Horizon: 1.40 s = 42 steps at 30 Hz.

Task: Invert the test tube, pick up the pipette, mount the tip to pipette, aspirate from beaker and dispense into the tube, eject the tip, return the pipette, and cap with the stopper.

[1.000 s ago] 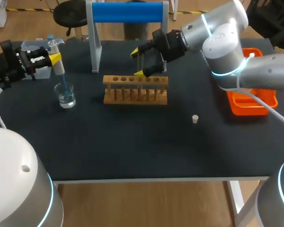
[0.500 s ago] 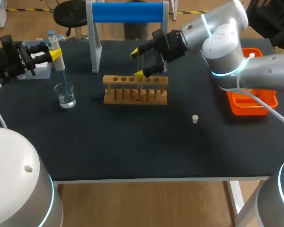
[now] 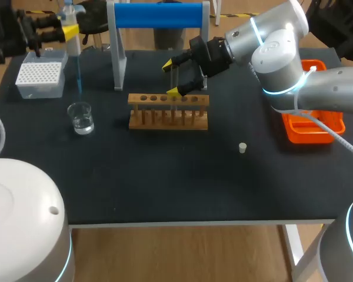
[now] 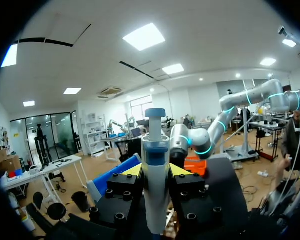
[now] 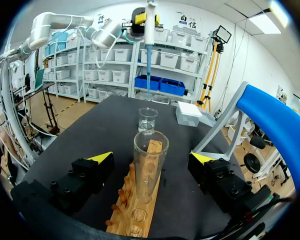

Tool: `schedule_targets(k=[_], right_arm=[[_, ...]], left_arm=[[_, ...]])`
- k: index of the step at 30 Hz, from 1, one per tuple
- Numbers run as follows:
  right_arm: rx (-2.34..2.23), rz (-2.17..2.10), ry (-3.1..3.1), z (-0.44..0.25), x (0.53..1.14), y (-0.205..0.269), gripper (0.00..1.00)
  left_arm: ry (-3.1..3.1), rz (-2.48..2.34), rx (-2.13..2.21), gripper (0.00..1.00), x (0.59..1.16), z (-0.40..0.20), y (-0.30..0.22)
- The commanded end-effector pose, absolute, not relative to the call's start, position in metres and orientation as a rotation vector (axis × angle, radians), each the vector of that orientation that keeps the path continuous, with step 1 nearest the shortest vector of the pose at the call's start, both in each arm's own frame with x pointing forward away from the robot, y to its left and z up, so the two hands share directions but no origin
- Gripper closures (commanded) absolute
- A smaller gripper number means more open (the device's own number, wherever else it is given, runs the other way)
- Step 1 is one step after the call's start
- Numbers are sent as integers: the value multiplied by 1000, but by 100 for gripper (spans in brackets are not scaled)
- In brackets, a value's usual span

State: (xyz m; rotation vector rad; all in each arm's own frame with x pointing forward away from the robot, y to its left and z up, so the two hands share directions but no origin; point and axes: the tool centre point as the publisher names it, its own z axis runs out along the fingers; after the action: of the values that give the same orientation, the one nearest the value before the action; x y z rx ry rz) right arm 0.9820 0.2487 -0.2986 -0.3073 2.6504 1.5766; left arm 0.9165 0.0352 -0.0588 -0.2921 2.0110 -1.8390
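Bench: black tabletop [image 3: 165,182] is carrying a wooden rack [image 3: 168,111], the beaker [image 3: 81,117], a white tip box [image 3: 41,78], the stopper [image 3: 242,147] and an orange tray [image 3: 309,135].

Left gripper [image 4: 156,172] is clamping the pipette [image 4: 155,145] by its thick body, a finger pressing on either side. The plunger knob is standing up past the fingers and the blue tip [image 3: 79,70] is hanging below them. The beaker is sitting below this gripper, with the tip's end hanging clear above its rim and out of the water. Liquid in the tip: cannot tell.

Right gripper [image 3: 171,78] is standing open around the test tube [image 5: 150,170], one finger on each side and neither touching the glass. The tube is standing upright in a rack hole, mouth up, midway between the fingers.

Handling (judgement): the tube is probably light, thin-walled, smooth and breakable, so I am favouring a gentle squeeze on the part above the rack, well below the rim. The pipette is likely stiff, light plastic, and the body grip is suiting it. The tip is probably only pressed on, so a sideways knock on the tube's mouth could shed it.

Appearance: the tube is showing clear, colourless and seemingly empty. The pipette is showing a white barrel, a blue collar and a blue knob.
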Motion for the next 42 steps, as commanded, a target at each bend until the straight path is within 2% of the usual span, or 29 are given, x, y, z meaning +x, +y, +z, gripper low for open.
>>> schedule_targets(k=[1, 11, 42], right_arm=[[-312, 1577, 2654, -298, 984, 248, 0], [-312, 1571, 2656, -299, 984, 249, 0], [-312, 1501, 2696, -307, 985, 258, 0]], left_arm=[[2043, -1806, -298, 100, 919, -21, 13], [2062, -1811, -233, 100, 933, 21, -19], [2093, -1905, -71, 100, 935, 41, -76]])
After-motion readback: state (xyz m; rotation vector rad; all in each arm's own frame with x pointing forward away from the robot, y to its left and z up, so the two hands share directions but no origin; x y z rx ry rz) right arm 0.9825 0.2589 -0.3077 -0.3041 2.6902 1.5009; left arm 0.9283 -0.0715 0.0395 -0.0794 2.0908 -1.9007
